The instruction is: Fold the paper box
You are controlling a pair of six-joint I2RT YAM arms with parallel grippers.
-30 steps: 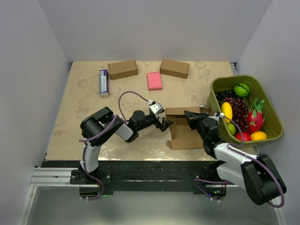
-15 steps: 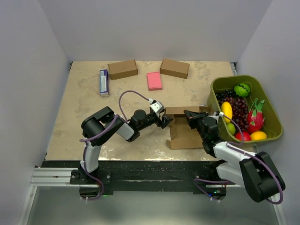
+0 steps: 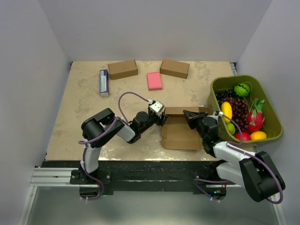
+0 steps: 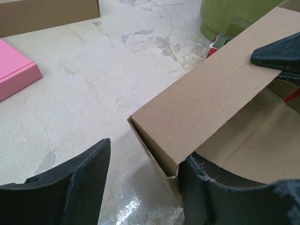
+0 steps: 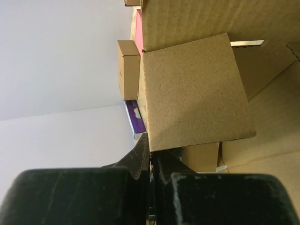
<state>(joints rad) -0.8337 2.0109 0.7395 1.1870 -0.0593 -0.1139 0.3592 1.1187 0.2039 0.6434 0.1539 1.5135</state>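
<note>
1. The paper box [image 3: 180, 133] lies on the bench [image 3: 84, 108] near the front edge, a little right of the middle, between the two arms. It is only partly folded: one long wall stands up and the inside is open from above.
2. The left gripper [image 3: 162, 118] is at the left end of the box with its jaws spread. In the left wrist view the corner of the box stands between the two fingers [image 4: 75, 180], one finger on the bench side and the other on the inside of the box.
3. The right gripper [image 3: 190, 116] is at the middle of the far wall, pressed together and pinching the edge of a square flap [image 5: 192, 93] of the box.
4. A green basket [image 3: 236, 78] full of fruit [image 3: 239, 108] stands just beside the right end of the box, close to the right arm.
5. At the far side of the bench, well apart from the paper box, are two closed brown boxes [image 3: 123, 69] with a pink pad [image 3: 154, 80] between them.
6. A purple and white carton [image 3: 104, 82] lies to their left.
</note>
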